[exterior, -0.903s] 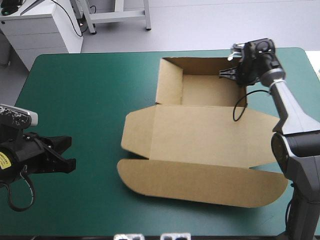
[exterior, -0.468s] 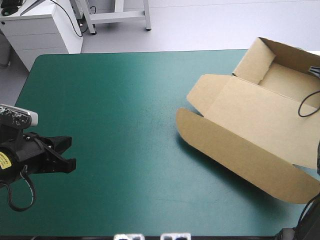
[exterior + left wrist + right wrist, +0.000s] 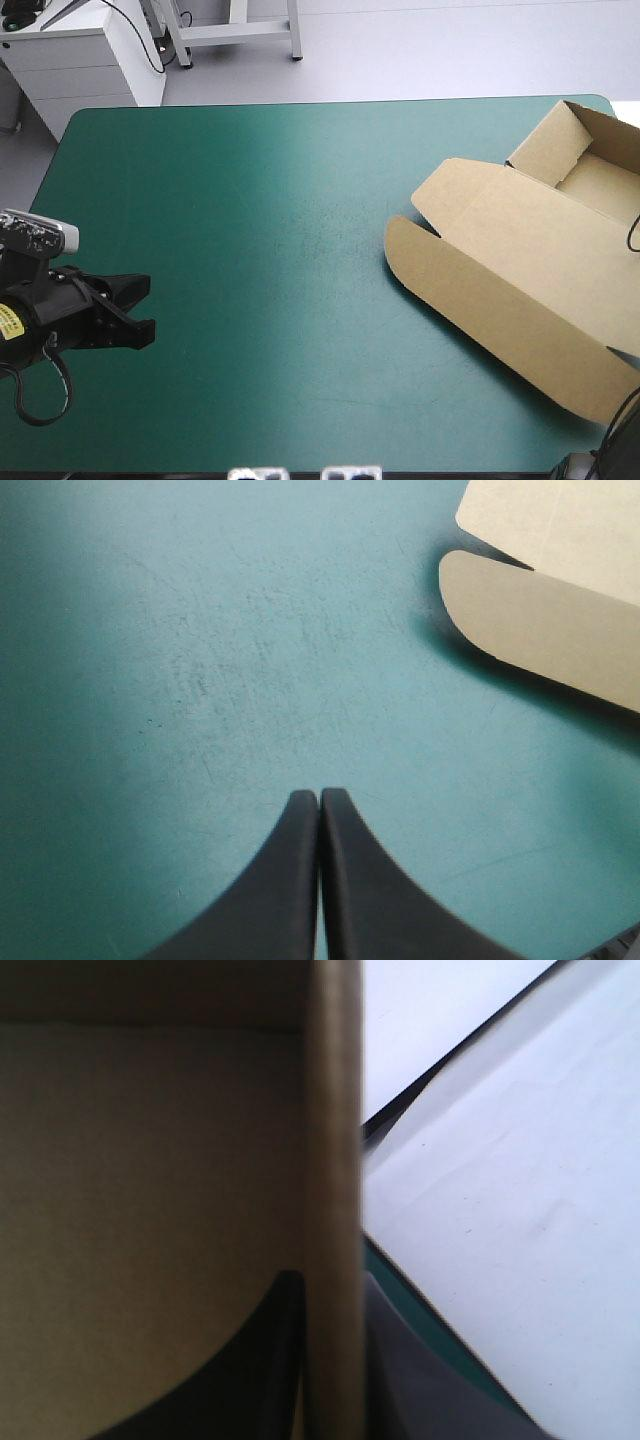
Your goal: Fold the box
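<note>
Cardboard, light but stiff — the box [image 3: 520, 270] is being let go, its wall still between the opening right gripper [image 3: 335, 1285] fingers [image 3: 250, 1360]; left gripper [image 3: 319, 798] clenched empty.

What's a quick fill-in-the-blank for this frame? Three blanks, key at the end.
1. The box lies near the table's ____ edge.
2. The left gripper is ____ and holds nothing.
3. The right gripper is releasing an upright ____ of the box.
Missing words: right; shut; wall.
</note>
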`<state>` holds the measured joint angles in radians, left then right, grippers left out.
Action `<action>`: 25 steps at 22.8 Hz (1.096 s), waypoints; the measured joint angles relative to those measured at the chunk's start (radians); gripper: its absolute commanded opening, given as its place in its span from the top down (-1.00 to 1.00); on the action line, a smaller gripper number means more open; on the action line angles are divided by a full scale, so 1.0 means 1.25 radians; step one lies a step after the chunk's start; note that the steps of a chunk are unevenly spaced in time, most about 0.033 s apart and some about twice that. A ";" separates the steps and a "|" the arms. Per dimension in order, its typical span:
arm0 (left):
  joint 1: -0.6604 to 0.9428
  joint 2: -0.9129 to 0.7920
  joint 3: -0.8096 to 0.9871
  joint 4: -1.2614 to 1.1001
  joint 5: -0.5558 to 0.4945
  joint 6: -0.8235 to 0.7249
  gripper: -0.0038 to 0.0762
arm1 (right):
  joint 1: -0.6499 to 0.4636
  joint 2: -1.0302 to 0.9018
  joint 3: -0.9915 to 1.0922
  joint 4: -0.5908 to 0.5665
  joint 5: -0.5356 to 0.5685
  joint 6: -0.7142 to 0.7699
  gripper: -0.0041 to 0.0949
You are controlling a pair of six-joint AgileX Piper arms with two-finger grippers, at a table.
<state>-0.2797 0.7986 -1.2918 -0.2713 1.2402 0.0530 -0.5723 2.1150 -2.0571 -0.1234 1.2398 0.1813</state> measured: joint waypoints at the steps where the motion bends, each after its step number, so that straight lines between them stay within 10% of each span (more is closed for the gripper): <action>1: 0.000 0.000 0.000 -0.008 0.000 0.000 0.92 | 0.000 0.007 0.000 0.006 0.001 -0.004 0.22; 16: 0.000 0.000 0.000 -0.029 0.000 0.007 0.92 | 0.000 -0.185 0.000 0.058 0.005 -0.066 0.03; 25: 0.000 0.000 0.001 -0.016 0.000 0.074 0.92 | 0.074 -0.482 0.066 0.366 0.005 -0.175 0.95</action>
<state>-0.2797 0.7986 -1.2907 -0.2908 1.2402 0.1450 -0.4799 1.5127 -1.9750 0.3342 1.2459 -0.0374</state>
